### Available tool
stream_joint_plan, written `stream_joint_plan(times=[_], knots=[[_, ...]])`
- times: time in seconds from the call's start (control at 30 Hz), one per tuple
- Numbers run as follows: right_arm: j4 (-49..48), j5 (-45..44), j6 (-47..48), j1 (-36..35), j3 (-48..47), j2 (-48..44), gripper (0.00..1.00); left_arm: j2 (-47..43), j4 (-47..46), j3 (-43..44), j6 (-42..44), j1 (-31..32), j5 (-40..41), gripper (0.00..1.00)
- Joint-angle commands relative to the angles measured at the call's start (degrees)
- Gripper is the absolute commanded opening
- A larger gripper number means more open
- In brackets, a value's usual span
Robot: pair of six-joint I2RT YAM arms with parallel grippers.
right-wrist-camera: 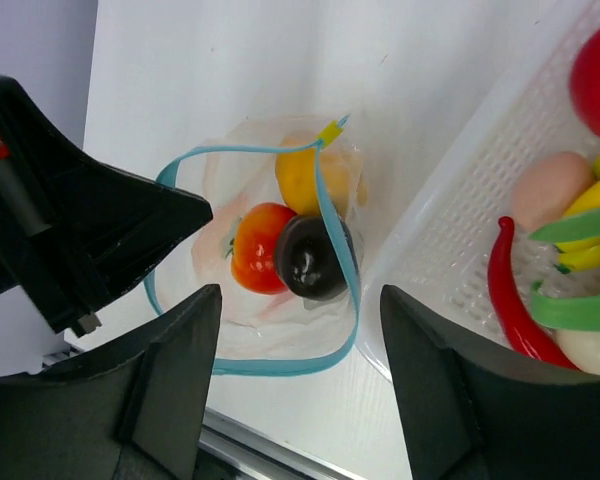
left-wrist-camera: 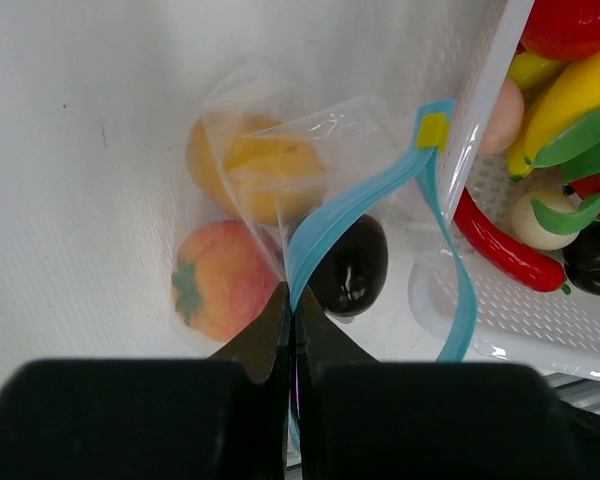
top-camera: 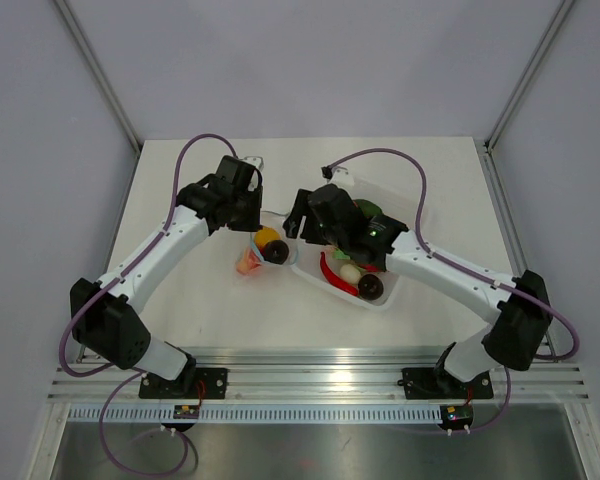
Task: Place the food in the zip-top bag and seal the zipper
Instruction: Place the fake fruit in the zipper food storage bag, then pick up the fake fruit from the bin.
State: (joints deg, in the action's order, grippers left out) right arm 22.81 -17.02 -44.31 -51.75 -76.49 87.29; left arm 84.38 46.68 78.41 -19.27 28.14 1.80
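The zip-top bag (right-wrist-camera: 250, 325) is lying open on the desk (right-wrist-camera: 230, 60), just beside the white tray (right-wrist-camera: 450, 230). It is holding an orange fruit (right-wrist-camera: 298, 180), a red fruit (right-wrist-camera: 257, 245) and a dark brown fruit (right-wrist-camera: 308, 258). The left hand (left-wrist-camera: 288, 300) is pinching the zipper (left-wrist-camera: 345, 205). The right hand (right-wrist-camera: 300, 292) is hovering above the bag, its fingers spread wide.

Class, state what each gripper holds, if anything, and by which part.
The left gripper pinches the zip-top bag by its blue zipper. The right gripper is open, holding nothing.
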Motion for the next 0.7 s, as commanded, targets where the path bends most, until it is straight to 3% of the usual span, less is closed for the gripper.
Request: stream_joint_plan(times=[0.0,0.13,0.33,0.47,0.67], knots=[[4.3,-6.2,1.6,1.1,0.0,-6.2,0.71,-1.8,-2.2,1.4,0.5,0.2,-1.0,0.0],[9.6,-9.2,1.0,3.1,3.9,-10.4,0.58,-2.2,-2.0,1.6,0.4,0.2,-0.9,0.0],[15.6,-8.8,0.4,9.1,11.7,-16.5,0.52,-1.8,-2.4,1.7,-0.1,0.2,-1.5,0.0],[17.4,-8.3,1.9,10.7,14.3,-18.4,0.53,-1.5,-2.5,1.8,-0.3,0.2,-1.5,0.0],[16.7,-8.0,8.4,12.3,10.8,-13.4,0.68,-1.7,-2.2,1.8,-0.3,0.2,-1.5,0.0]])
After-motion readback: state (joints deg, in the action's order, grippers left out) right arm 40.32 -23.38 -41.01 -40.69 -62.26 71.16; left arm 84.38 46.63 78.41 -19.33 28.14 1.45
